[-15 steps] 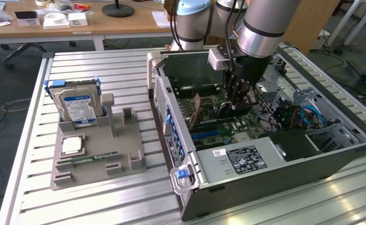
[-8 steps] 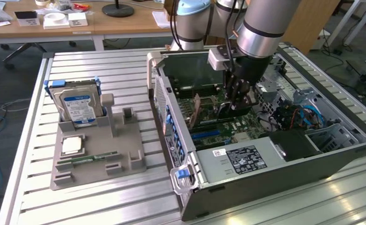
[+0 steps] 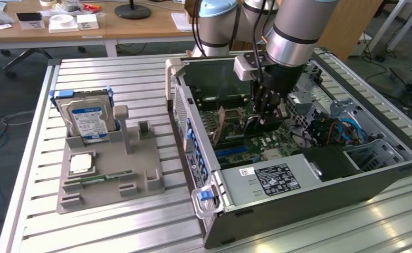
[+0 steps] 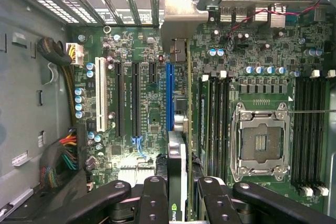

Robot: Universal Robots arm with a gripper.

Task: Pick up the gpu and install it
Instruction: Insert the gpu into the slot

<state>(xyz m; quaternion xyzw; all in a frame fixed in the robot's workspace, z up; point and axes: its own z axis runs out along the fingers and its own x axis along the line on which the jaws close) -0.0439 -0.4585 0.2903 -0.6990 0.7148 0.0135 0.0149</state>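
In the exterior view, the arm reaches down into the open computer case that lies on the slatted table. The gripper sits low over the motherboard, and the gpu hangs edge-down between its dark fingers, at about six o'clock from the wrist. Only a dark sliver of the card shows there. Well apart, toward nine o'clock from the case, a grey holder carries the hard drive upright and a RAM stick standing on its long edge.

In the wrist view, the gripper is clamped on the gpu, a finger pressing each face. The card is seen edge-on: thin, with a pale strip bearing a small green logo, and its silvery bracket at twelve o'clock by the case's rear slots. It stands just over the blue slot; whether it is seated I cannot tell. The empty CPU socket lies toward three o'clock.
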